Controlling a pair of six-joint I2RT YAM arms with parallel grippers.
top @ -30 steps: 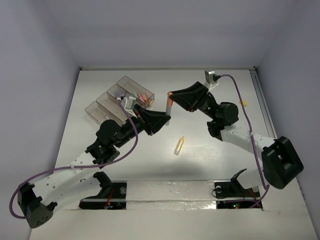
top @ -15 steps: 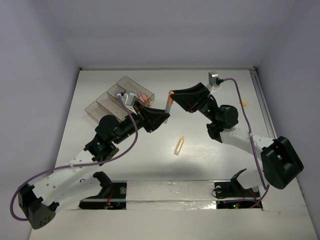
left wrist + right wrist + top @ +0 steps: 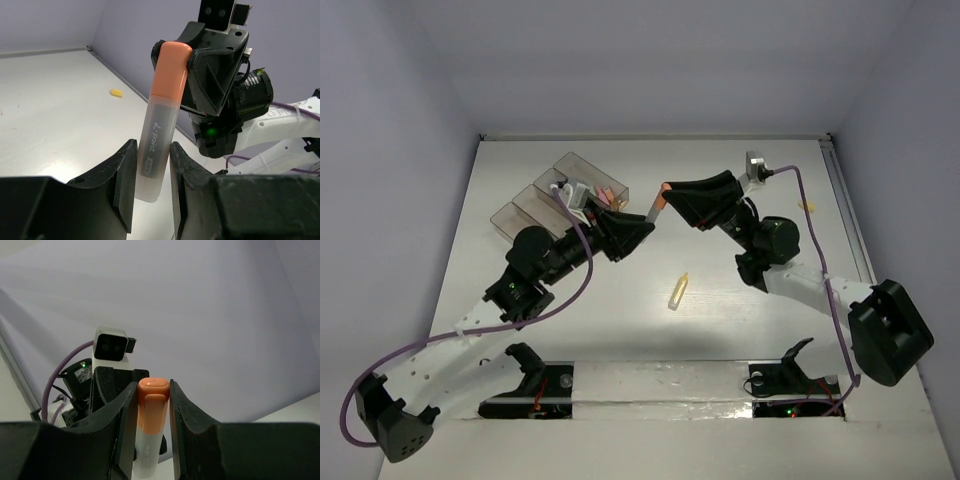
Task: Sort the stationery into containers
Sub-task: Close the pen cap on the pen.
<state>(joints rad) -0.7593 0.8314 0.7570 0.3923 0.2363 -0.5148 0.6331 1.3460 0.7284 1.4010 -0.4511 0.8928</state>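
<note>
An orange-capped marker with a frosted white barrel [image 3: 656, 206] hangs in the air between both arms. My right gripper [image 3: 668, 191] is shut on its orange cap [image 3: 152, 400]. My left gripper [image 3: 646, 227] is below it and both its fingers press the lower barrel [image 3: 157, 145]. The clear brownish containers [image 3: 535, 206] stand at the back left, behind the left arm. One compartment holds pink and orange sticks [image 3: 606, 192]. A yellow stick [image 3: 678, 291] lies on the table in the middle.
A small yellow piece [image 3: 808, 206] lies at the far right near the table edge, and also shows in the left wrist view [image 3: 116, 93]. The purple cables loop beside both arms. Walls close in the table on three sides.
My left gripper has kept its fingers on the lower barrel. My right gripper has stayed shut on the cap and turned slightly.
</note>
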